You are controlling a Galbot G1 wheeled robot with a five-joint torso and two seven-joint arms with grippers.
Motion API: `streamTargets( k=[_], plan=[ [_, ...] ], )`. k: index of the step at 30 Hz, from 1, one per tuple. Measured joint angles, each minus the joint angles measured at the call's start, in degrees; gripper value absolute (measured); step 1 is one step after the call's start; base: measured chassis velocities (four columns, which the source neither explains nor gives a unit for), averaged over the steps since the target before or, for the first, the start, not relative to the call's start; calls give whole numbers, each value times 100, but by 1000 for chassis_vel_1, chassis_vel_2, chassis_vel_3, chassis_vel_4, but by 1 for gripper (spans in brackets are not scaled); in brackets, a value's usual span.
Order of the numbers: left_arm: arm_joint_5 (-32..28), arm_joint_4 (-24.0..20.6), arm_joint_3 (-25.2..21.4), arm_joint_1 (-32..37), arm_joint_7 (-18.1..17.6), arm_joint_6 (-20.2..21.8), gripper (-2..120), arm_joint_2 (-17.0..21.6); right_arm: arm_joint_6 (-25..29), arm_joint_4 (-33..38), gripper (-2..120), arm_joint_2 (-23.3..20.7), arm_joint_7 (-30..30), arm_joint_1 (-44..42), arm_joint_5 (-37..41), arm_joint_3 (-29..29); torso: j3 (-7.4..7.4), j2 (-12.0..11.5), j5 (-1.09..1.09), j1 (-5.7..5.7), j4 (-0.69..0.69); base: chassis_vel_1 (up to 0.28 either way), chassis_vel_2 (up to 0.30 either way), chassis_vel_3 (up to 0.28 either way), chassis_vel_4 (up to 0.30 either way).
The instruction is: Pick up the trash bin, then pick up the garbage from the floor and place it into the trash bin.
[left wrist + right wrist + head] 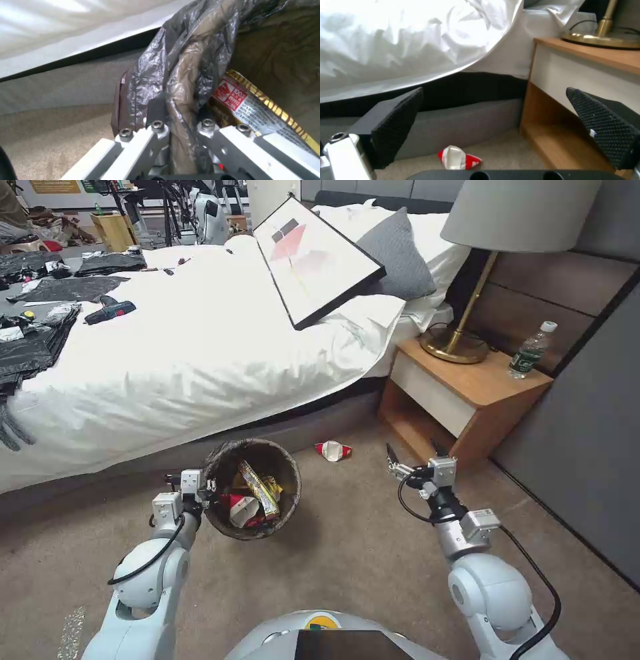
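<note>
upright, trash bin (pixel 252 488) rim in left pincer (pixel 208 488), mouth up

Trash bin (pixel 288 493): outer wall hidden by its bag; contents partly buried, lower litter can't be told apart. Left gripper (pixel 180 110): fingertips lost in bag folds at rim. Yellow wrapper (pixel 266 112) cut off at 4 o'clock edge. Lamp (pixel 517 220) shade cropped at 1 o'clock.

Crinkly glossy plastic bag (pixel 186 62) lines the trash bin (pixel 220 517); short-pile carpet floor (pixel 360 553) looks matt.
</note>
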Motion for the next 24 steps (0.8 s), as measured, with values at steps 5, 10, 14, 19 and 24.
streamTargets(
  k=[5, 10, 14, 19, 24],
  plan=[
    [-1, 11, 6, -1, 5, -6, 3, 0, 22, -52, 100, 27, 2, -10, 3, -12, 0, 0, 0, 0, 0, 0, 0, 0, 0],
    [-1, 10, 20, -3, 9, -7, 3, -13, 52, -83, 100, 57, 22, -45, -18, -81, 0, 0, 0, 0, 0, 0, 0, 0, 0],
    [6, 10, 41, -9, 11, -7, 3, -35, 72, -93, 100, 71, 36, -82, -62, -143, 0, 0, 0, 0, 0, 0, 0, 0, 0],
    [8, 0, 39, -10, 12, -7, 3, -36, 86, -115, 100, 83, 50, -88, -101, -203, 0, 0, 0, 0, 0, -59, 36, 32, -46],
    [7, -2, 27, -12, 12, -7, 3, -27, 89, -127, 100, 98, 82, -75, -137, -256, 1, 0, 0, 0, 1, -52, 62, 63, -70]
  ],
)
